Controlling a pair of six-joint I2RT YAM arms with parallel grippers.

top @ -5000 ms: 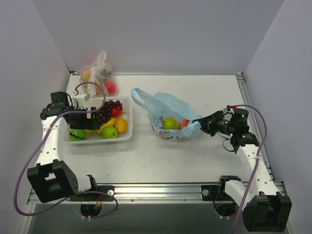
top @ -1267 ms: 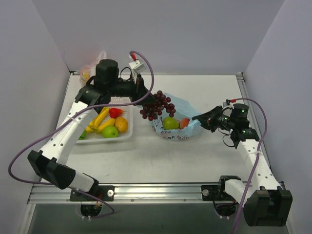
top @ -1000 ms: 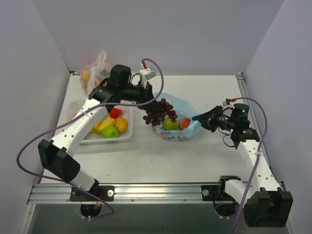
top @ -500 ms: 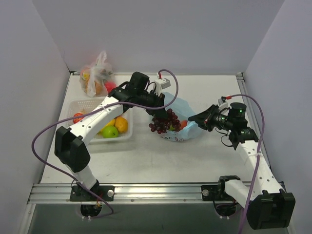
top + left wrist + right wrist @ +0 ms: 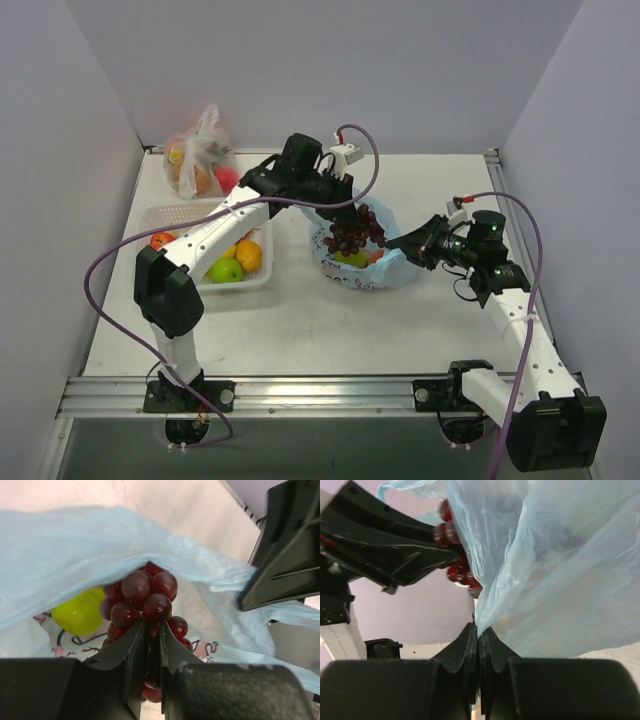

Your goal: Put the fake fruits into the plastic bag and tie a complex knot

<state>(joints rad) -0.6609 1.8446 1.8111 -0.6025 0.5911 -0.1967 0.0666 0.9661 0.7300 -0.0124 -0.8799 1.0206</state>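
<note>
Risk: grapes (image 5: 142, 597) snag film, rim slips; left tool (image 5: 152, 627) clamps grapes in plastic bag (image 5: 60, 545) mouth; right tool (image 5: 478, 630) pinched shut on rim.

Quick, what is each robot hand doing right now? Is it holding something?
Left gripper: shut on the grapes, at the plastic bag mouth.
Right gripper: shut on the plastic bag's edge.

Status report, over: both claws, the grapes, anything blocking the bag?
Left claw shut on grapes, at the mouth of the bag. Right claw shut on bag rim. Green pear already inside; nothing blocks the opening.
</note>
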